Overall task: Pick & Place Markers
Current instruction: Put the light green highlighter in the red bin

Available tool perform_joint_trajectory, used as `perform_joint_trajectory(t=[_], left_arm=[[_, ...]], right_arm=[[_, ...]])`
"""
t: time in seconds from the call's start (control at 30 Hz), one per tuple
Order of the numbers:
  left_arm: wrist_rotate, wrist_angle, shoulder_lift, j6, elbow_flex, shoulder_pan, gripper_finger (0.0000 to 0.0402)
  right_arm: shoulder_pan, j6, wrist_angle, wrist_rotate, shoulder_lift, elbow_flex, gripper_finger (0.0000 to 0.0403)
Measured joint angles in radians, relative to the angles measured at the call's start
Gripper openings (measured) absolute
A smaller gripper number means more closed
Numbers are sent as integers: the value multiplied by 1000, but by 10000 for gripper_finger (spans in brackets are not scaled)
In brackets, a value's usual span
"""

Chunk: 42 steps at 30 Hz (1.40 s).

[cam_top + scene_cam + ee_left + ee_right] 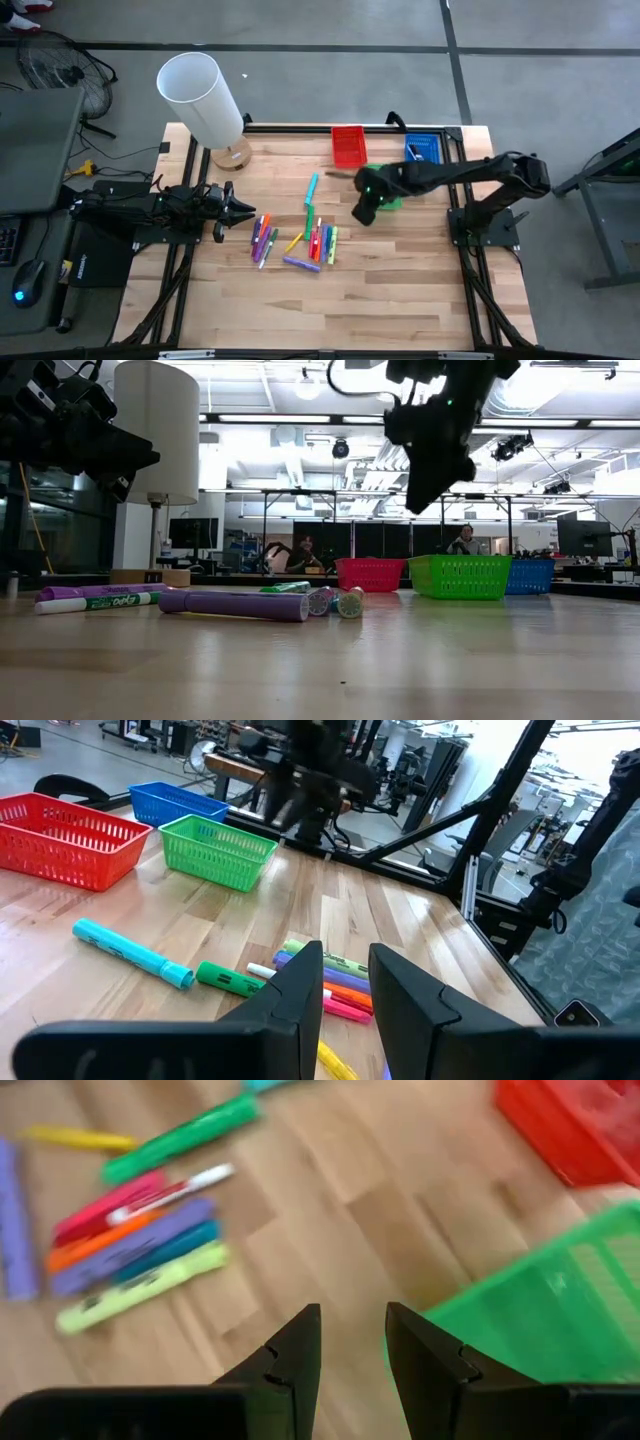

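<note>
The light wooden worktop [400, 290] carries a loose scatter of markers [300, 240] near its middle. Along its far edge stand a red tray [348, 146] and a blue tray [424, 149], a green tray [459, 576] just nearer. A lamp [205, 100] stands at the far left corner.

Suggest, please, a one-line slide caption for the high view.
Markers lie scattered mid-table; left gripper waits beside them, right gripper hangs empty by the green tray.
</note>
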<state>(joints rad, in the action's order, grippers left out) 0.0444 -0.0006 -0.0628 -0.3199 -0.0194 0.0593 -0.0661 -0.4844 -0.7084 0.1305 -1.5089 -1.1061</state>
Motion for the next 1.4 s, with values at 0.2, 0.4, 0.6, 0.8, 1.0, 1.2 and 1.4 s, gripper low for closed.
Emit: perform_joint_trajectory(t=[0.2, 0.4, 0.6, 0.8, 1.0, 1.2, 1.4], left_arm=[[0, 0, 0, 0, 0, 0, 83], [0, 0, 0, 0, 0, 0, 83], [0, 0, 0, 0, 0, 0, 83], [0, 0, 0, 0, 0, 0, 83], [0, 0, 0, 0, 0, 0, 83], [0, 0, 0, 0, 0, 0, 83], [0, 0, 0, 0, 0, 0, 83]], right_arm=[[99, 2, 37, 62, 0, 0, 103], [157, 50, 94, 84, 0, 18, 103], [202, 198, 292, 54, -3, 107, 103], [239, 417, 338, -26, -55, 142, 103], [246, 708, 369, -121, -130, 113, 103], [236, 869, 369, -174, -220, 18, 103], [234, 1034, 321, -216, -310, -93, 103]])
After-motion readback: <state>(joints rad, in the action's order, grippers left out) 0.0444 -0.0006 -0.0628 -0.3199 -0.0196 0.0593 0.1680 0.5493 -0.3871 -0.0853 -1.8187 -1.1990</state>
